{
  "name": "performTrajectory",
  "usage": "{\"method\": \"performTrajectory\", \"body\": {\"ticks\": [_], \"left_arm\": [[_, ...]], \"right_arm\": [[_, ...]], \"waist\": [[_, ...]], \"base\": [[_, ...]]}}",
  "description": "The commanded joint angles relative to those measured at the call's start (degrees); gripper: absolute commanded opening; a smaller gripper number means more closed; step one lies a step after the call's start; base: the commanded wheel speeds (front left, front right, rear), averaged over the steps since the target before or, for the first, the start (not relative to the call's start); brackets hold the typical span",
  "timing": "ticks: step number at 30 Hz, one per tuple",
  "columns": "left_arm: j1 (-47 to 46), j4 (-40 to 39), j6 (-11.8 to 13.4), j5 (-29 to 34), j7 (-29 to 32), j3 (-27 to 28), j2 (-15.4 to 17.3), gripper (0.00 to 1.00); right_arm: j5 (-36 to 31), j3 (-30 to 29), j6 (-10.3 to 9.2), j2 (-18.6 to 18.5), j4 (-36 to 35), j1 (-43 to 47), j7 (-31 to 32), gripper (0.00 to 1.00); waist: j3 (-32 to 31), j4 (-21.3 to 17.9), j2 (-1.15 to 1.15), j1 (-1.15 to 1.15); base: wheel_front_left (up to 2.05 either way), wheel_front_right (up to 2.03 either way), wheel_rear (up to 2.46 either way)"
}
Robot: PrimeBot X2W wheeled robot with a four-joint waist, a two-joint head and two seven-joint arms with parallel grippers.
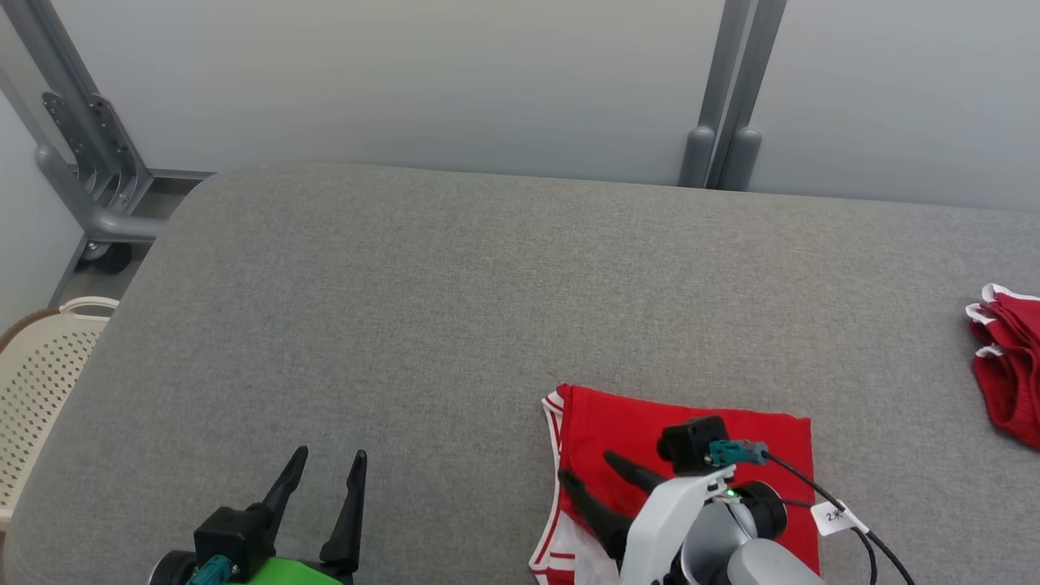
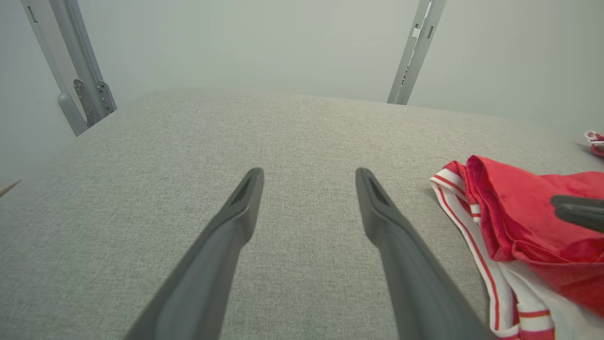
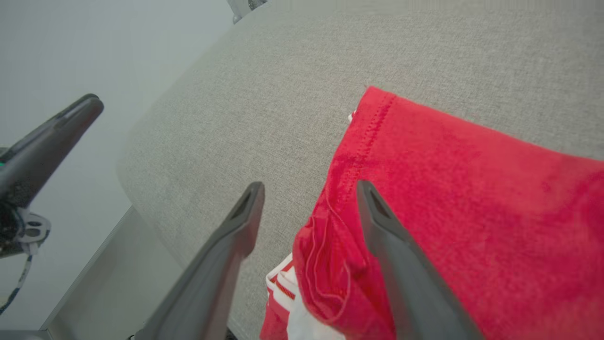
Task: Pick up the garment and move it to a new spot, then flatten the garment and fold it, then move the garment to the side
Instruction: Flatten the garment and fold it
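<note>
A: Well, head view first. Where is the risk?

B: The folded red garment with white striped trim (image 1: pixel 626 426) lies on the grey woven tabletop (image 1: pixel 406 325), directly under the right gripper (image 1: pixel 587 467). Its two fingers stand apart and grip nothing. If they pinch only the top layer, I'd expect the fold to peel open when the piece is moved aside.

A: Anything around it?

B: The left gripper (image 1: pixel 331 455) is also spread and empty, over bare cloth well to the right gripper's left. A second, crumpled red garment (image 1: pixel 1007 382) lies well out past the right gripper's other side, so a slide that way could run into it. A cream perforated plastic basket (image 1: pixel 41 382) sits off the table beyond the left gripper.

A: Left wrist view?

B: The left gripper (image 2: pixel 309 172) points at bare table. The garment (image 2: pixel 509 208) lies to the right of its fingers, its striped edge bunched. A dark finger of the right gripper (image 2: pixel 575 210) hovers over it. If both arms reach for that edge, they could clash.

A: Right wrist view?

B: The right gripper (image 3: pixel 310 185) straddles the hem: one finger is over the garment (image 3: pixel 472 189), the other over bare table. A loose roll of cloth bulges between them. The table's edge lies well beyond that bare-side finger, so only a long drag that way might tip cloth off.
</note>
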Motion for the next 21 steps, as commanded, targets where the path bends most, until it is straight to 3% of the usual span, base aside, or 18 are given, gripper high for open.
{"method": "performTrajectory", "body": {"ticks": [1,7,16,21], "left_arm": [[0.2,-0.1,-0.1,0.0,-0.2,0.1,0.2,1.0],[0.9,-0.3,-0.1,0.2,-0.2,0.3,0.2,1.0],[1.4,-1.4,-0.1,0.9,-0.2,1.4,-0.3,1.0],[1.2,-1.3,-0.1,1.1,-0.2,1.3,-0.6,1.0]], "right_arm": [[1.3,0.0,-0.02,-0.1,-0.5,-0.8,-1.1,1.0],[3.0,-3.7,-0.02,-0.1,-2.6,-1.9,-4.9,1.0],[-10.2,-13.6,-0.02,-2.3,-4.9,4.1,-3.7,1.0],[-13.4,-16.2,-0.02,-3.0,-6.5,7.7,-2.7,1.0]], "waist": [[-0.1,0.0,0.0,0.0],[-0.6,-0.2,0.0,0.0],[-0.8,-0.5,0.0,0.0],[-0.6,-0.7,0.0,0.0]], "base": [[0.0,0.0,0.0],[0.0,0.0,0.0],[0.0,0.0,0.0],[0.0,0.0,0.0]]}}
